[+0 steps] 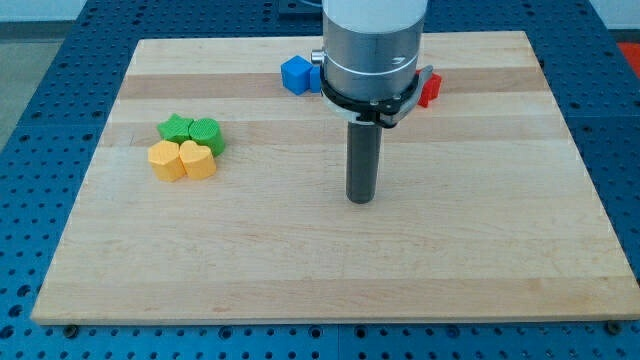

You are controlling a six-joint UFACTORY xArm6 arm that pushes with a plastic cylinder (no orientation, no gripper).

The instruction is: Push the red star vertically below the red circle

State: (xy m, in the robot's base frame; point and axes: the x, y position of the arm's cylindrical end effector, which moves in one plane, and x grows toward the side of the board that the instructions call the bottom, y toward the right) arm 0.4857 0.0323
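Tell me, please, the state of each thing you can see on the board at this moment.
My tip: on bare board, touching no block.
Red block: partly hidden behind the arm.
Blue block: near the view's top.
Green blocks and yellow blocks: clustered together.

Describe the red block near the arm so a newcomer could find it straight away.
Start at the wooden board and go to its top edge, right of centre, where the arm's grey cylinder hangs. The red block peeks out at the cylinder's right, mostly hidden. It is the only red piece showing; my tip stands below it.
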